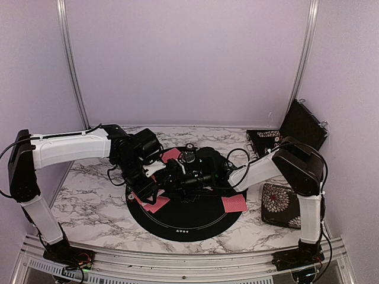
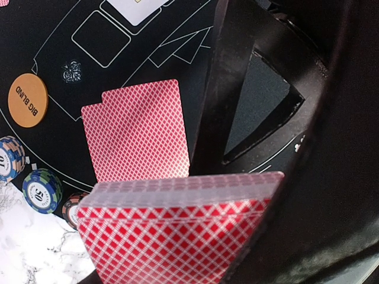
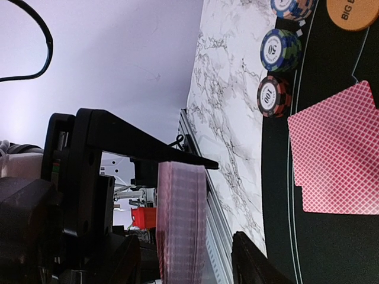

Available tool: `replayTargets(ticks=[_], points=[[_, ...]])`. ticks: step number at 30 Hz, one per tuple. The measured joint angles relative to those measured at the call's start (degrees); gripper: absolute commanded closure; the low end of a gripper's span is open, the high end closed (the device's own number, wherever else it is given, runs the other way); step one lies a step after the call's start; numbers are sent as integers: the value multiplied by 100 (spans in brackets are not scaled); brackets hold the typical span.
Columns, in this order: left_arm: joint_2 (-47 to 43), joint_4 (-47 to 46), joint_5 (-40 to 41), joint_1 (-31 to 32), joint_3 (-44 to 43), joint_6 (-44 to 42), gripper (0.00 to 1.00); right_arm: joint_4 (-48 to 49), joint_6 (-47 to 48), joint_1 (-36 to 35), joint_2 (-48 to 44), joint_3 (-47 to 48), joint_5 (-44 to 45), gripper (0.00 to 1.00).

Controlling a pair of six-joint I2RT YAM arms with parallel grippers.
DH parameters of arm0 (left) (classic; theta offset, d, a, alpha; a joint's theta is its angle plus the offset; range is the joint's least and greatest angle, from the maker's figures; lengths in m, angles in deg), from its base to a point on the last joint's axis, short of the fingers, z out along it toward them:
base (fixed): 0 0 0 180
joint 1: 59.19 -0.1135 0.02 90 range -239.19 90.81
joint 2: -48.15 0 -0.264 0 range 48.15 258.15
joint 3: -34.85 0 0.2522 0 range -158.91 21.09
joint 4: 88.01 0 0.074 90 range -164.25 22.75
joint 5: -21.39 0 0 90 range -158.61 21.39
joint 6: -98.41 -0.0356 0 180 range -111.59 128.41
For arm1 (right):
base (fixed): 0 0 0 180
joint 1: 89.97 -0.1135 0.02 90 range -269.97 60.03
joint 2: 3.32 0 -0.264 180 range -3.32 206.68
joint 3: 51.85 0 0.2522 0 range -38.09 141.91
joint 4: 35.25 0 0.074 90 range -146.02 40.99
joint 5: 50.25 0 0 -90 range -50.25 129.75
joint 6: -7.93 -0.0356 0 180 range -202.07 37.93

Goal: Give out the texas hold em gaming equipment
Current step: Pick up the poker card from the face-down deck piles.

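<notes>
**Item 1: deck of pink-red-backed cards** (image 2: 177, 236)
- Location: clamped in the left jaws, over the centre-left of the black mat (image 1: 183, 228).
- Left wrist view: lower centre, patterned back toward the lens. The long axis runs across the frame and the upper edge is tipped away.
- Right wrist view: the deck shows edge-on as a band running up and down at lower centre. One black finger (image 3: 136, 139) lies across its upper end.

**Item 2: dealt pair** (image 2: 139, 133)
- Face down and overlapped on the mat.
- Long axis roughly up and down the left wrist frame.

**Item 3: chip stacks** (image 3: 281, 48)
- Three in a row at the mat's rim, by the marble worktop (image 3: 231, 118).
- An orange button (image 2: 28, 99) marked BIG BLIND lies on the mat beside them.

**Top view only**
- Further cards lie at the mat's lower right (image 1: 234, 204).
- A floral case (image 1: 281, 204) lies at the right edge.

**Right jaws**
- They meet the left arm over the mat's centre. Their spread cannot be told.
</notes>
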Motion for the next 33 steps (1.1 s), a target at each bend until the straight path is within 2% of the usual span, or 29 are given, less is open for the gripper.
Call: replayTargets(ticks=[19, 33], points=[[0, 4, 24, 0, 46, 0, 45, -2, 98, 22, 149, 50, -33, 63], [-2, -20, 44, 0, 57, 0, 45, -76, 282, 144, 90, 35, -15, 65]])
